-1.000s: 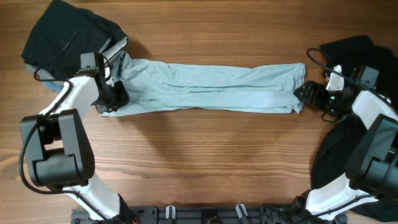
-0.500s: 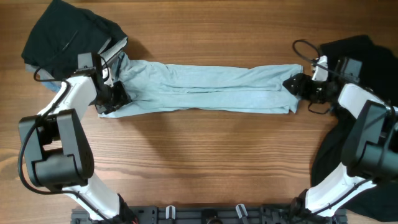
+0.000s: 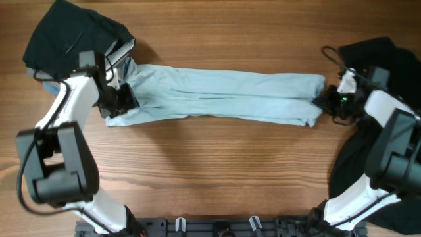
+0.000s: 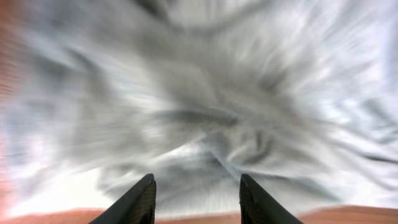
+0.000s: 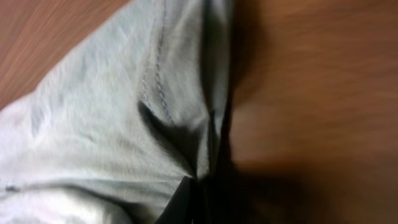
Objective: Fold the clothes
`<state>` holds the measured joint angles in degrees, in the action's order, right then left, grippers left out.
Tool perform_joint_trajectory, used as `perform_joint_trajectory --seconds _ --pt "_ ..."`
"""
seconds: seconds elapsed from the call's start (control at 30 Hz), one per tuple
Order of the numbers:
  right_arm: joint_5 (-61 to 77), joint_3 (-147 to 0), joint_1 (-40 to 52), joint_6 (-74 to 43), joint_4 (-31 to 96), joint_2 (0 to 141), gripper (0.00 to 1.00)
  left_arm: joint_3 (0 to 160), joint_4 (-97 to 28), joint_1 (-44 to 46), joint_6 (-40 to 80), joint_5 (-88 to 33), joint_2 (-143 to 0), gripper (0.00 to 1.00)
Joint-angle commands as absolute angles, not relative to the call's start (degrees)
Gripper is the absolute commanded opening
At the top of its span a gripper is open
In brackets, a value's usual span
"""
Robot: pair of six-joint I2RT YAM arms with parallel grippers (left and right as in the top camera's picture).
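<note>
The pale blue T-shirt (image 3: 223,95) lies pulled out into one long, narrow band across the middle of the table (image 3: 217,178), running from one arm to the other; its far edge runs fairly straight, its near edge is wavier and ends in a loose corner at the left. The left gripper (image 3: 123,100) sits on the left end, just beside the black garment (image 3: 66,36) heaped in the far left corner, which touches that end of the shirt; in the left wrist view the picture is smeared, but its fingers (image 4: 138,200) stand apart, creased pale cloth showing in the gap, and I cannot tell whether they pinch any of it. At the other end the right gripper (image 3: 322,102) meets the band's short right edge; the right wrist view shows the dark tips drawn together on a stitched fold of the blue cloth, with bare wood directly beside it. More black cloth (image 3: 385,56) lies piled behind and under the right arm, close to that end. Room to move: a broad stretch of bare wood on the near side of the band; a narrower strip beyond it.
</note>
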<state>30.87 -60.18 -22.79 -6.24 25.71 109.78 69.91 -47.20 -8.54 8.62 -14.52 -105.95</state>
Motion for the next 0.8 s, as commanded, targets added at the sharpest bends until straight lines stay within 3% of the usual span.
perform_joint_trajectory --seconds 0.0,0.27,0.43,0.57,0.77 --pt "25.74 -60.42 -28.34 -6.26 27.03 103.09 0.04 73.21 -47.79 -8.49 6.55 -15.62 -97.86 0.44" --pt "24.60 -68.60 -27.57 -2.96 35.81 96.73 0.04 73.21 -47.88 -8.49 6.37 -15.62 -92.62 0.46" --pt "24.71 -69.32 -14.20 -3.22 39.94 95.79 0.04 73.21 -47.90 -8.49 6.39 -15.62 -92.62 0.46" --pt "12.93 -69.32 -2.17 -10.09 41.06 96.18 0.04 73.21 -47.88 -8.49 6.39 -15.62 -92.62 0.46" --pt "18.22 -69.28 2.26 -10.52 38.94 96.38 0.04 73.21 -47.79 -8.49 6.37 -15.62 -92.62 0.46"
